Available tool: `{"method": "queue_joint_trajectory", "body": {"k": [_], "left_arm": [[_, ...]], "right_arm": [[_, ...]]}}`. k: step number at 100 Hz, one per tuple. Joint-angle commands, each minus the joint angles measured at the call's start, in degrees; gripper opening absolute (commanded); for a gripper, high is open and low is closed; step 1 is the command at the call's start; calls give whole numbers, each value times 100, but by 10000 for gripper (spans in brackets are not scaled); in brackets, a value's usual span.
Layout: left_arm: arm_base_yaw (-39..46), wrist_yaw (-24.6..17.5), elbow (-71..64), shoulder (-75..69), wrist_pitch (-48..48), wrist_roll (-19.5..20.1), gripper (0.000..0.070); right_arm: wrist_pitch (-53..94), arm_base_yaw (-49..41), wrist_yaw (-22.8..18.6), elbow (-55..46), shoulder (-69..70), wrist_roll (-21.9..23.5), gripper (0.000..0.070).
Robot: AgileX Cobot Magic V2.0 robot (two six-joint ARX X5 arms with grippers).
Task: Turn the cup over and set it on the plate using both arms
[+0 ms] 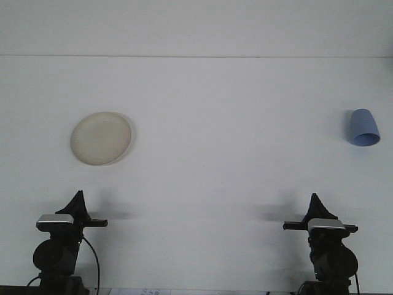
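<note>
A round cream plate (101, 138) lies on the white table at the left. Far to the right sits a light blue cup (365, 128), its narrow end pointing away from me and its wide rim toward me; whether it lies on its side or stands mouth-down is unclear. My left gripper (78, 198) is low at the front left, well short of the plate, and its black fingers meet in a single point with nothing held. At the front right, my right gripper (316, 200) looks the same, shut and empty, a long way in front of the cup.
The white table (215, 153) runs back to a white wall; its far edge shows as a thin line near the top. The cup sits close to the right border of the view. Both arm bases stand at the near edge.
</note>
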State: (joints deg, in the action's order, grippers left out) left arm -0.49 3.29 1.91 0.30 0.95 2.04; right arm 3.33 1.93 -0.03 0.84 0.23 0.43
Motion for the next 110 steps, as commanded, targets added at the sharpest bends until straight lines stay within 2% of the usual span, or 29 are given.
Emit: {"method": "queue_joint_trajectory", "body": {"k": [1, 79, 110], "left_arm": [[11, 33, -111, -13, 83, -13, 14], [11, 35, -111, -13, 85, -13, 14], [11, 35, -111, -13, 83, -13, 14]], "right_arm": [[-76, 7, 2, -11, -15, 66, 2], [-96, 7, -2, -11, -15, 76, 2], [-164, 2, -22, -11, -15, 1285, 2]]}}
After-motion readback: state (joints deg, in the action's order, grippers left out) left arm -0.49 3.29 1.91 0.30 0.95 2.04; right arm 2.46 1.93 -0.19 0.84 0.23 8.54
